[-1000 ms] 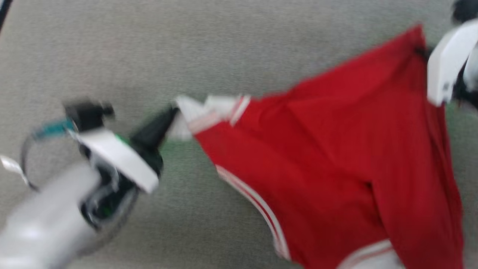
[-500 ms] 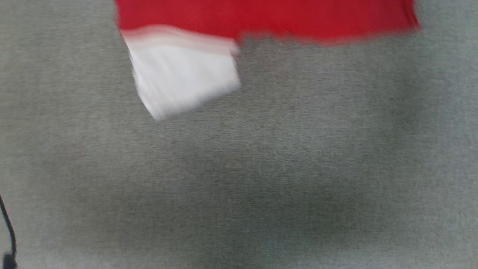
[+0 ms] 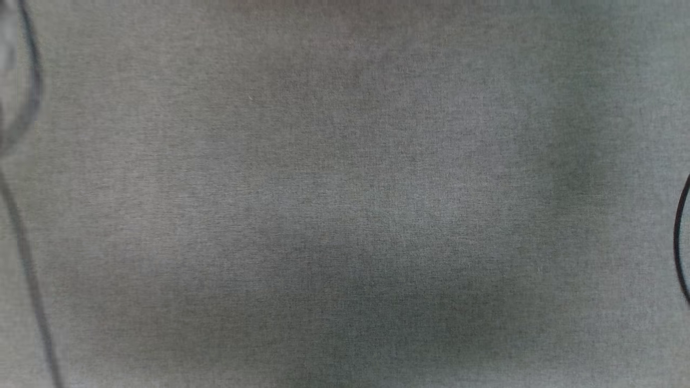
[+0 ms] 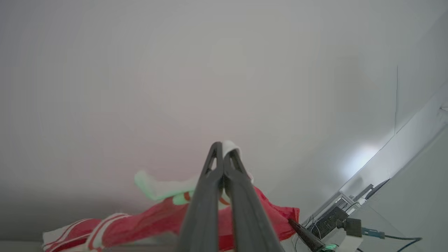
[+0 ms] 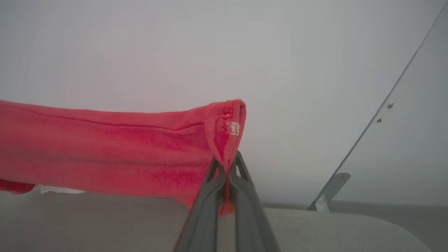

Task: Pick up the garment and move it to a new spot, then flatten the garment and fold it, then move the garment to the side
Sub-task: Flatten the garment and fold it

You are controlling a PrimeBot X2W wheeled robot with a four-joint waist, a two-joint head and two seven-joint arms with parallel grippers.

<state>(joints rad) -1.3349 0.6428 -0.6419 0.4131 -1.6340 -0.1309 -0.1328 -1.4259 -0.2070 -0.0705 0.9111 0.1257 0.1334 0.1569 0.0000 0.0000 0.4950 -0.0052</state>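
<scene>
So, left wrist view: left hand point(image 4: 223, 148) is clamped shut on a scrap of white sleeve fabric at frame centre. The rest of the garment point(image 4: 147, 220) trails along the bottom edge, lower left to lower right, i.e. below the fingertips. Right wrist view: the red body comes in from the left edge as a stretched band to the right hand point(image 5: 226, 164), pinched shut on a red hem corner just right of centre. The grey surface point(image 5: 105, 224) sits under it, clear of the cloth near the hand; can't tell at the far end. Head view: same grey surface w/ a thin cable point(image 3: 27, 215) at the left edge.

Key relation: long axis runs hand to hand, sleeve end left, hem end right, so neither arm is nearer. Looks like the carry phase, not yet laid down. Next move prob. needs both hands lowering together, keeping the spread.
</scene>
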